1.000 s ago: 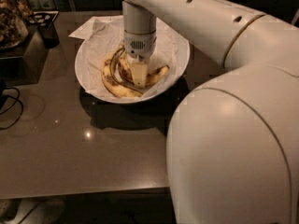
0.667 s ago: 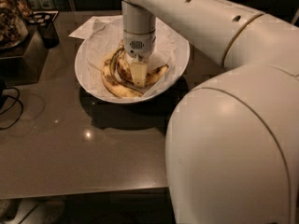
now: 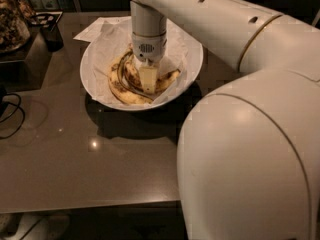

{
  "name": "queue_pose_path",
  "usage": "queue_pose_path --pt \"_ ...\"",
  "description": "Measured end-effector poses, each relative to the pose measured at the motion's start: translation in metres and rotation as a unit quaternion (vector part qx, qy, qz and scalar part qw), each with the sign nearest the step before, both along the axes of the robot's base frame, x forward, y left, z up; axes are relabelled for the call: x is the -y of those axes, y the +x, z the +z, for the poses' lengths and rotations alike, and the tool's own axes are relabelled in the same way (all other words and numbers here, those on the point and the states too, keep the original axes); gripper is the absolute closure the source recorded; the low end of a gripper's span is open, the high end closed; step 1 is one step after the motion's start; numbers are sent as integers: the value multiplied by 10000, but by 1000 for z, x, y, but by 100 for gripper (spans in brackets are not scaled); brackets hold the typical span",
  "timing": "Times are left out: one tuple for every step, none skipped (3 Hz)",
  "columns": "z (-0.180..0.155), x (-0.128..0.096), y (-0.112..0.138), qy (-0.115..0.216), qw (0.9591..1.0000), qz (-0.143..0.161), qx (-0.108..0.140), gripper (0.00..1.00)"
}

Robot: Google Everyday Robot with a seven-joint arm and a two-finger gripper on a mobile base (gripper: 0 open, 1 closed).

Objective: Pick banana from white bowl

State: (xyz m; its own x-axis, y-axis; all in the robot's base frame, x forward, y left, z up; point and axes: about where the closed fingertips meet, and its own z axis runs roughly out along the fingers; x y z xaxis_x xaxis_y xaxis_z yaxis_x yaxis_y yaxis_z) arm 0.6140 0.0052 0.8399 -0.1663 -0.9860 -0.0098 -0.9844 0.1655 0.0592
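Pincer rests on the banana inside the white bowl.

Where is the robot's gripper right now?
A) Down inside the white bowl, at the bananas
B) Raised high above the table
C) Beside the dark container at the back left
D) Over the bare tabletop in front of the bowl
A: the gripper hangs straight down from the arm into the white bowl, with its tip among the bananas lying on the paper lining.
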Motion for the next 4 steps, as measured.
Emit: queue_pose_path --pt "17 1 -9 217 9992 35 345 100" --pt "20 2 -10 238 9991 51 358 100" --pt "24 3 -12 237 9991 74 341 100" --pt "35 5 -15 279 9988 109 380 100"
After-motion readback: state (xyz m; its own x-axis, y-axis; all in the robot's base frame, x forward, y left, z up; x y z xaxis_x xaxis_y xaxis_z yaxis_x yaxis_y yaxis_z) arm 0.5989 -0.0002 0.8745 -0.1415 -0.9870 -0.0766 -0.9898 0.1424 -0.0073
